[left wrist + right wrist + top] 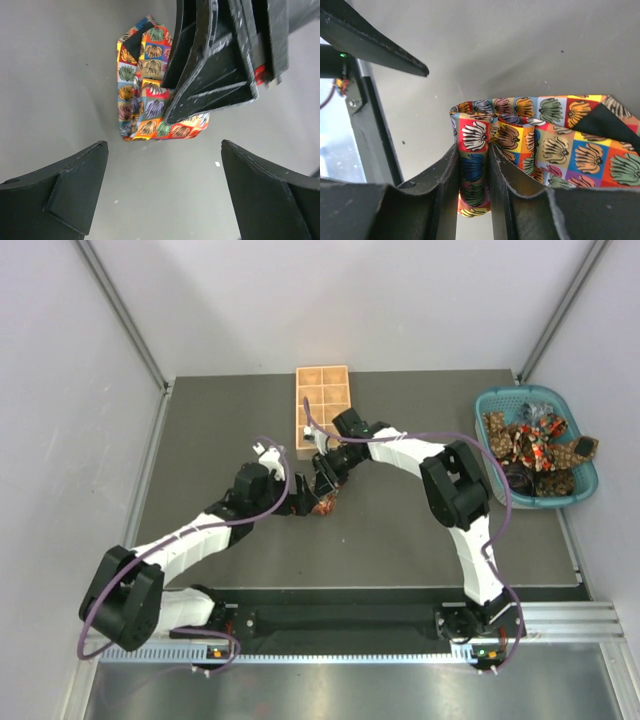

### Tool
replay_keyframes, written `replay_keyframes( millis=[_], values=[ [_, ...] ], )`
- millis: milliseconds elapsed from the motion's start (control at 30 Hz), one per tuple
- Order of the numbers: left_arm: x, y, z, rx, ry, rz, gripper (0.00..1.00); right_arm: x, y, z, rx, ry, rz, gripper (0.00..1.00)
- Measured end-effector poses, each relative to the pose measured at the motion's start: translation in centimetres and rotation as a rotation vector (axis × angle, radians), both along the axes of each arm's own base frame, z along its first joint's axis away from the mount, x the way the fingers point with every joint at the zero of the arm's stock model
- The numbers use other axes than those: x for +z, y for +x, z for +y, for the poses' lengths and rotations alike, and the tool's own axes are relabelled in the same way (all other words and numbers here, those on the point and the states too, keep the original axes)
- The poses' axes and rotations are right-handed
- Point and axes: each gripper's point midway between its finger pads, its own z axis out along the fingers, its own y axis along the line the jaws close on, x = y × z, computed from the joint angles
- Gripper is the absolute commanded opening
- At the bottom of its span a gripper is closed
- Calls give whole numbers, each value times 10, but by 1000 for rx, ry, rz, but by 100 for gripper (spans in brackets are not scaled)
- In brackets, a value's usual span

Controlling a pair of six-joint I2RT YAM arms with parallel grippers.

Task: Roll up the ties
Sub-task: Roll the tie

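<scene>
A tie point(145, 100) with small flower squares in red, orange, blue and yellow sits folded into a compact bundle on the grey table, near the middle in the top view point(325, 506). My right gripper point(473, 165) is shut on one layer of this tie point(530, 135) and pins it between its fingers. My left gripper point(162, 165) is open and empty, just short of the bundle, jaws wide apart. More ties point(530, 443) lie heaped in the basket.
A tan wooden compartment tray point(323, 410) stands at the back centre, just behind the right gripper point(325, 478). A teal plastic basket point(585, 480) sits at the right edge. The left gripper point(296, 502) is beside the bundle.
</scene>
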Motion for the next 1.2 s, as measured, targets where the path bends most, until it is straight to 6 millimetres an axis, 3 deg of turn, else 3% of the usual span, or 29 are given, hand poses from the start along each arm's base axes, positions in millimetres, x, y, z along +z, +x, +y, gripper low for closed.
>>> replay_keyframes(
  millis=[567,1100,1200],
  values=[
    [-20,16,-32,-155,330,-103,99,3,7,-8,-47,65,107,25],
    [-56,17,-41,-197,410,-33,99,3,7,-9,-56,60,117,27],
    [-64,18,-40,-193,440,-18,91,2,7,-9,-60,57,119,30]
  ],
)
